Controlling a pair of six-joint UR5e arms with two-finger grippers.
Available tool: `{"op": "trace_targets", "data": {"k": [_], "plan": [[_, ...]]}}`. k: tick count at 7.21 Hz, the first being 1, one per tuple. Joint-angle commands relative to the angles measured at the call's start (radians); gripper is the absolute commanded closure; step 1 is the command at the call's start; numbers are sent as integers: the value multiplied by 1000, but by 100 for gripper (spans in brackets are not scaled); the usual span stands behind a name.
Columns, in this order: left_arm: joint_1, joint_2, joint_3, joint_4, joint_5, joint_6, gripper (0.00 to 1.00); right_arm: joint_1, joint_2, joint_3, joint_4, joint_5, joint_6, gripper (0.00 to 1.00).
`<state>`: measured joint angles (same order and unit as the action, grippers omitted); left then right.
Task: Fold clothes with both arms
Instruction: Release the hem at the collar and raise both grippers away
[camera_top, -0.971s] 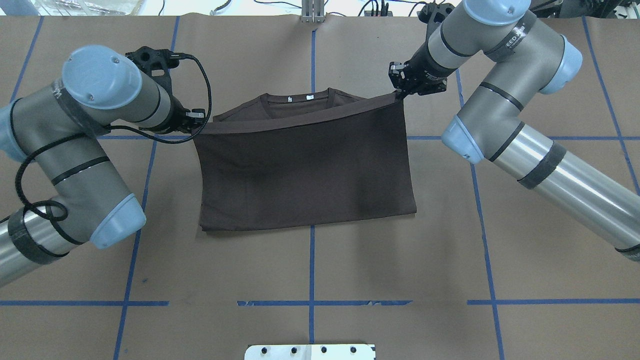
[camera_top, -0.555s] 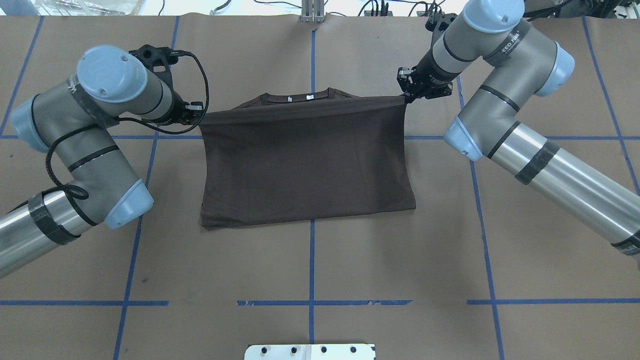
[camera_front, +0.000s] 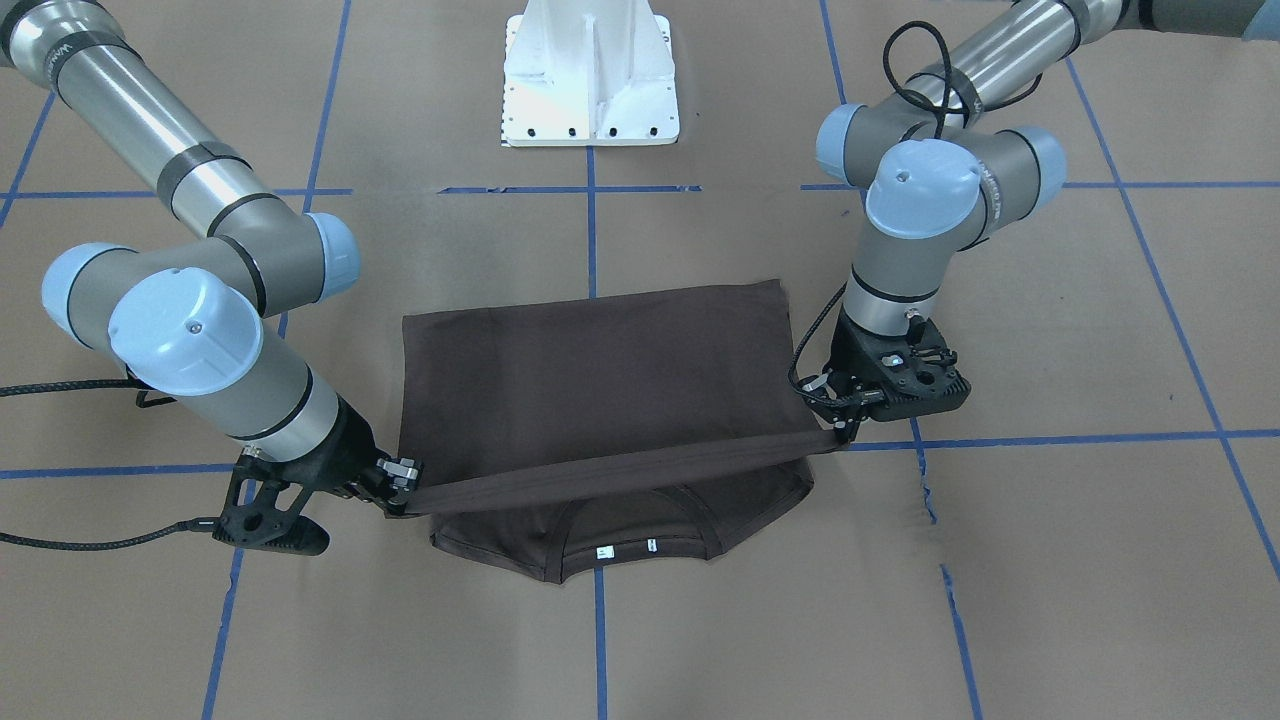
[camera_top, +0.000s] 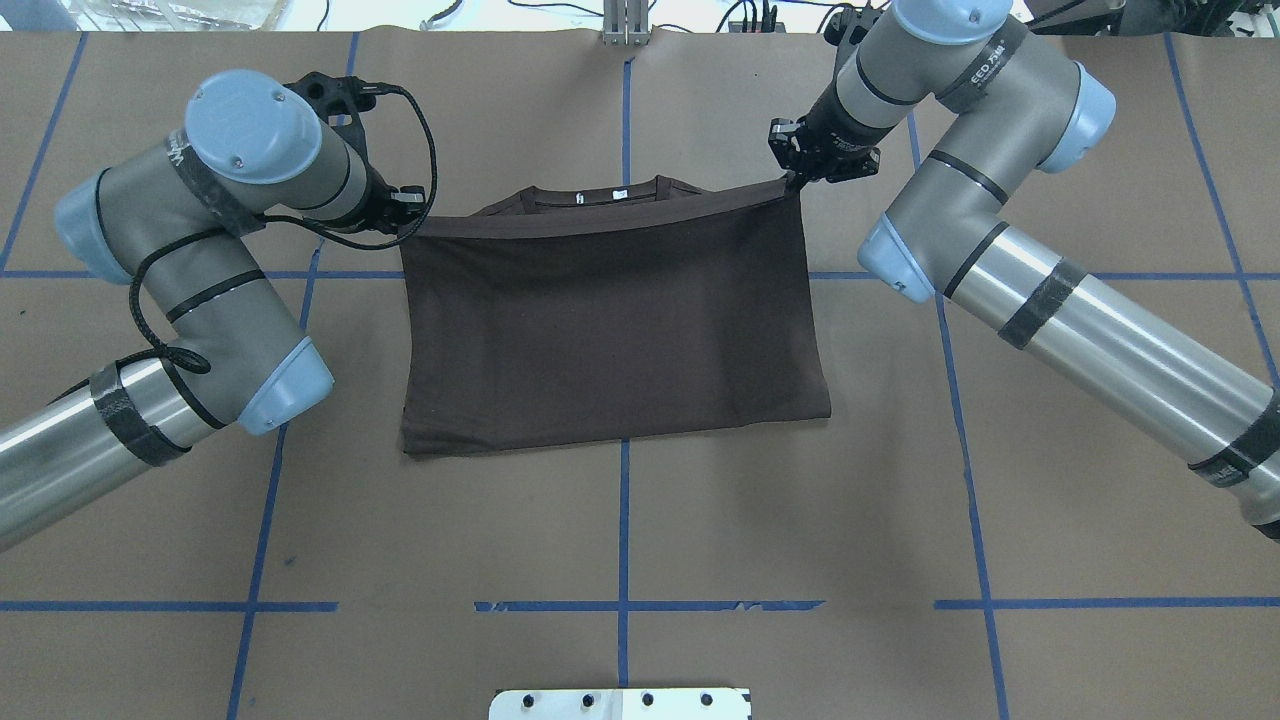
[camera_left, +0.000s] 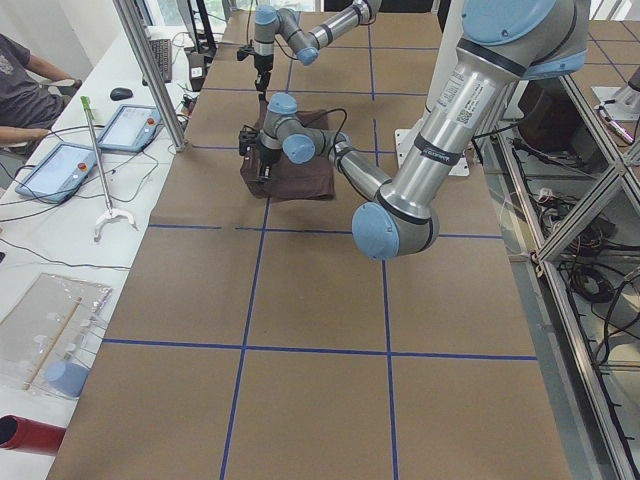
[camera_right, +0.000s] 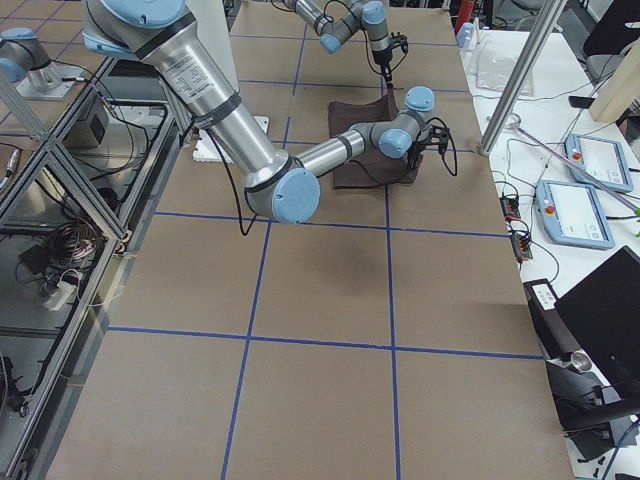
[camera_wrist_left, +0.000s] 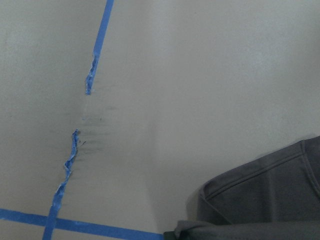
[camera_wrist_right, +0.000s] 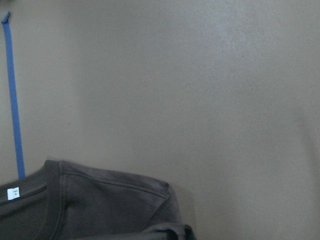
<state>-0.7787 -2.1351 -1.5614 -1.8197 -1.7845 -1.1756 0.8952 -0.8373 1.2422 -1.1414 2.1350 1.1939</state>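
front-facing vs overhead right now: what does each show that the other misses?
Front-facing only: the upright body of the white pedestal, and the open side of the fold, where the raised hem runs as a band above the shirt's shoulders. Overhead only: cables and a metal post at the table's far edge. Both: the folded T-shirt, its collar showing past the hem, and the left gripper and right gripper, each with jaws shut on a hem corner.
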Motion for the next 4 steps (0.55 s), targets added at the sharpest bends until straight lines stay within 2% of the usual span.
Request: {"op": "trace_targets", "data": {"k": [1,2,3,4], "plan": [[-1,-20,9,2,2,-10,100,-2,6,-4,34,-1,-1,100],[-1,-26,21,0,4,-10,80,-2,6,-4,40,-1,1,100],[1,-35,33,0,5,-9,29,-2,6,-4,45,-1,1,24],[1,-40,34,0,7,-6,0,-2,3,-4,45,0,3,0]]}}
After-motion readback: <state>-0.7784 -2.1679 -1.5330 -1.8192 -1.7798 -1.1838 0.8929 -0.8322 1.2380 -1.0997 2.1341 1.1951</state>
